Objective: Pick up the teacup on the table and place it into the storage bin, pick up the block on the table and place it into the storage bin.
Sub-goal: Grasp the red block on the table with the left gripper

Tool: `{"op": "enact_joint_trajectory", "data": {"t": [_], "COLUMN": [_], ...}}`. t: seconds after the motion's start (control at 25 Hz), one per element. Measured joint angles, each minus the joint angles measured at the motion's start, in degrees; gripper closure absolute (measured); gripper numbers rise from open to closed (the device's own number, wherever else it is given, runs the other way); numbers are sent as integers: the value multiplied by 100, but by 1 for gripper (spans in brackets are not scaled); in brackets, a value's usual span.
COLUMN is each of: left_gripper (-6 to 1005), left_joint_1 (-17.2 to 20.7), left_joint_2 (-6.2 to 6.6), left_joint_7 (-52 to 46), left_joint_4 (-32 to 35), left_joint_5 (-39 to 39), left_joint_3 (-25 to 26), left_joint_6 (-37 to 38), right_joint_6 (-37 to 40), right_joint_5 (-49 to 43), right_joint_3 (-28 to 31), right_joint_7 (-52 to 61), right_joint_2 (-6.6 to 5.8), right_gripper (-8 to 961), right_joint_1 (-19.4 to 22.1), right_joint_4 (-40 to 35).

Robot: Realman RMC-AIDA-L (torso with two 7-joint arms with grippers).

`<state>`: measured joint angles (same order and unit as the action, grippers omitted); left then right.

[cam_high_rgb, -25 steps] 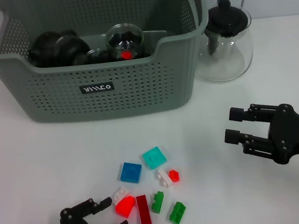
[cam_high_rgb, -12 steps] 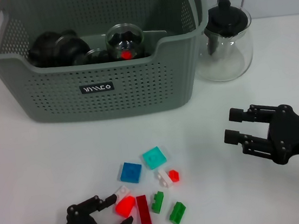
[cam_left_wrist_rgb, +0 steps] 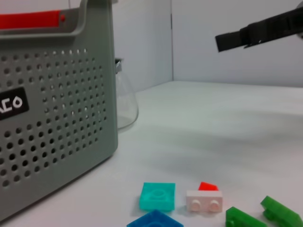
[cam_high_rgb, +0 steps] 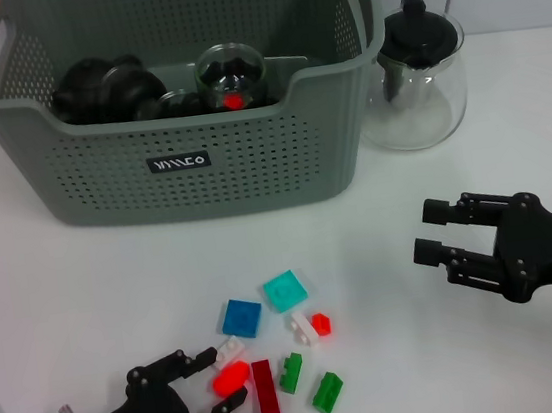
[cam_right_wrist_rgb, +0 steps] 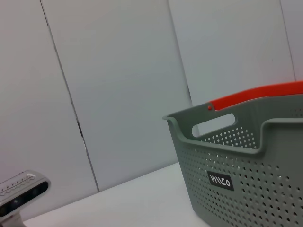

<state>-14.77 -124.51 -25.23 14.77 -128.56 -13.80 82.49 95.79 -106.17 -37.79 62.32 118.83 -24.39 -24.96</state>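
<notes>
The storage bin (cam_high_rgb: pixel 173 108) stands at the far edge of the table (cam_high_rgb: pixel 75 292), toward the left corner, holding dark rounded items and a clear teacup (cam_high_rgb: pixel 231 77) with a red spot inside. The glass teapot (cam_high_rgb: pixel 417 73) sits just beside the bin's right end, unmoved.

The right gripper (cam_high_rgb: pixel 428 231) hangs over the right side of the table, where it was a second ago, fingers parted and holding nothing; bare tabletop lies between it and the blocks.

The left gripper (cam_high_rgb: pixel 219 380) sits at the near edge and has pushed forward since the earlier frame. Its open fingers now straddle the red block (cam_high_rgb: pixel 231 378), which has shifted slightly; whether they touch it cannot be told.

The other blocks lie near the near edge: blue block (cam_high_rgb: pixel 241 317), teal block (cam_high_rgb: pixel 284 291), dark red bar (cam_high_rgb: pixel 265 388), two green blocks (cam_high_rgb: pixel 327 393), two white blocks, small red block.
</notes>
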Motion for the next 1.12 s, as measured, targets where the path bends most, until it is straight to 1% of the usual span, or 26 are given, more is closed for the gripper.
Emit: {"op": "enact_joint_trajectory", "data": {"t": [0.12,0.28,0.36,0.68,1.12], "left_gripper": [483,483,484,485,486], "left_joint_1": [-8,45,78,150,69], "left_joint_2": [1,26,32,16,14], "left_joint_7": [11,20,22,100,155], "left_joint_4": [-8,107,177,218,150], "left_joint_5": [13,17,17,-54,-158], "left_joint_3": [64,340,386,321,299], "left_joint_6": [-52,-9,25,423,86], "right_joint_6": [0,0,0,1,1], "right_joint_5": [0,1,1,0,0], "right_joint_3": [0,0,0,0,0], "right_joint_7": [0,0,0,0,0], "right_joint_2": [-1,-6,-7,-17,-10], "right_gripper": [395,395,395,396,396], "right_joint_1": [9,23,24,9,59], "right_joint_4": [0,1,1,51,53]}}
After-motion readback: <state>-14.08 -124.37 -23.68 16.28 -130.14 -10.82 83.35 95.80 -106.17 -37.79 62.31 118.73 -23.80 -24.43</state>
